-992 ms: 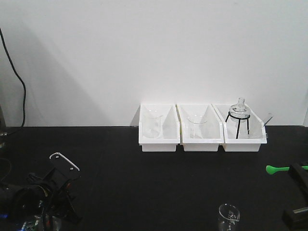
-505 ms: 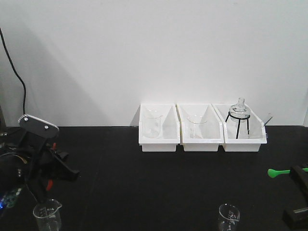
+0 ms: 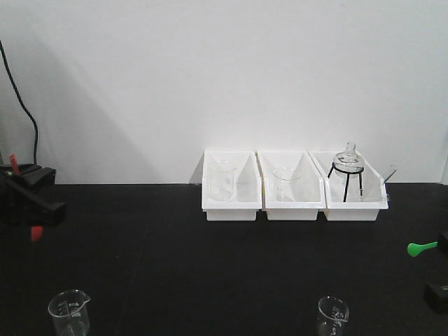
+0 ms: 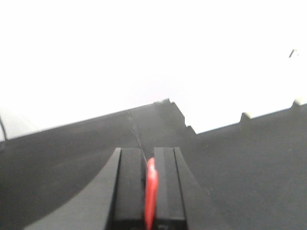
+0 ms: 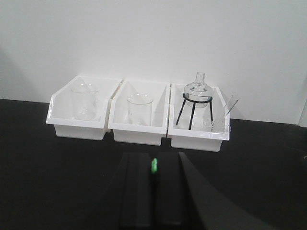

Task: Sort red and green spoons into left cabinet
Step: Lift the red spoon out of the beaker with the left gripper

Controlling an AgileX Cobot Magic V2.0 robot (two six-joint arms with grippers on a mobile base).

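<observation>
Black table (image 3: 210,266): bins (image 3: 294,212), beakers (image 3: 68,311); left gripper (image 4: 147,155) pinches red spoon (image 4: 151,191), right gripper (image 5: 152,160) green spoon (image 5: 154,166).

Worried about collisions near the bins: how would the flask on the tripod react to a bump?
The flask looks like thin clear glass, so probably fragile and light. Its round body sits on the slim black tripod, high up, so a nudge could tip or roll it off. The right bin might catch it.

Three bins (image 3: 294,212), four beakers (image 3: 68,313) (glass), two spoons (image 3: 420,247)
</observation>
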